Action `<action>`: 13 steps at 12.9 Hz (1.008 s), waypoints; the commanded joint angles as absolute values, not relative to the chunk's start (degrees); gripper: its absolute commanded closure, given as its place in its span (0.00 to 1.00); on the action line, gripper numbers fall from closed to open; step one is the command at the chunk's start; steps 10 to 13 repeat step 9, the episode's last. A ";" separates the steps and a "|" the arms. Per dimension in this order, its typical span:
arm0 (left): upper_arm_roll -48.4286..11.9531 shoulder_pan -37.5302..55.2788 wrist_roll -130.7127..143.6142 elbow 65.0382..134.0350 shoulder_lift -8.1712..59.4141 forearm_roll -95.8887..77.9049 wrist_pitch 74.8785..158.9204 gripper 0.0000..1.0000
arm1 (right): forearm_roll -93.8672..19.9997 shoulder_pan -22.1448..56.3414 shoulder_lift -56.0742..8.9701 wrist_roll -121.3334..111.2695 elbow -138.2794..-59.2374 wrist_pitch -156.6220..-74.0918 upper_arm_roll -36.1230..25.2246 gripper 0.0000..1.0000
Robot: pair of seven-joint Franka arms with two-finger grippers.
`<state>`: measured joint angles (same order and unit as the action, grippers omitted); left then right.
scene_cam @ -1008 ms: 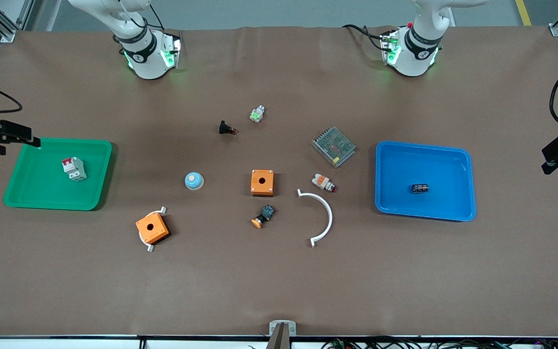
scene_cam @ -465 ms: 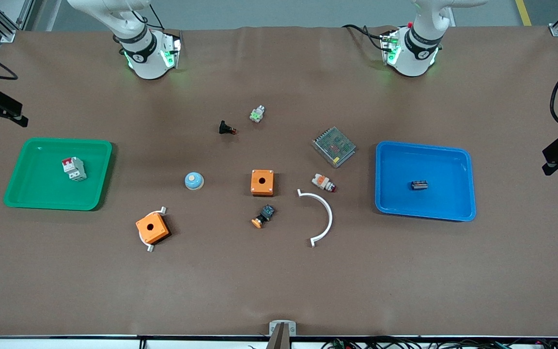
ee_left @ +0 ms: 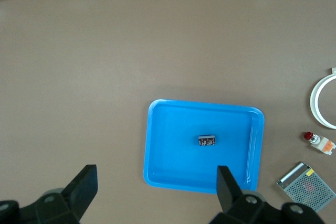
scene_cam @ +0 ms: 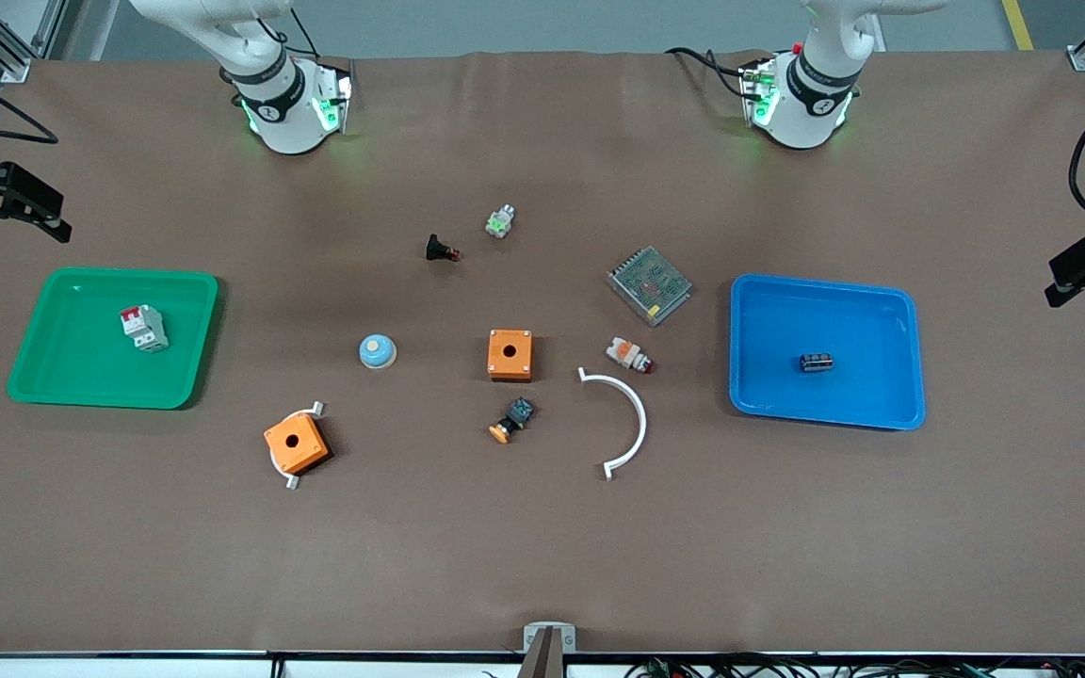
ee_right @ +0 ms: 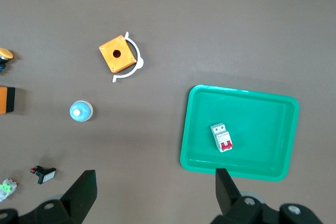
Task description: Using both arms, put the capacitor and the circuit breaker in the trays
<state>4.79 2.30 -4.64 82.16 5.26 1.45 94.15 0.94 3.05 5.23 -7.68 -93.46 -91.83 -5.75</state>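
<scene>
Two trays: one green tray point(scene_cam: 180, 341) and one blue tray point(scene_cam: 882, 314). Two orange boxes, the first point(scene_cam: 510, 354) nearer the table's middle than the second point(scene_cam: 296, 444); two white arcs point(scene_cam: 635, 414) point(scene_cam: 316, 411). One each: circuit breaker point(scene_cam: 143, 328), capacitor point(scene_cam: 816, 362), blue dome point(scene_cam: 377, 351), metal mesh unit point(scene_cam: 649, 284).
</scene>
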 commanded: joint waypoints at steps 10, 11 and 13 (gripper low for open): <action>0.88 1.67 -2.99 84.99 2.64 3.25 91.85 0.00 | -1.76 2.02 3.16 -7.21 -89.56 -86.15 -5.80 0.00; 0.88 1.67 -2.99 84.99 2.64 3.25 91.85 0.00 | -1.76 2.02 3.16 -7.21 -89.56 -86.15 -5.80 0.00; 0.88 1.67 -2.99 84.99 2.64 3.25 91.85 0.00 | -1.76 2.02 3.16 -7.21 -89.56 -86.15 -5.80 0.00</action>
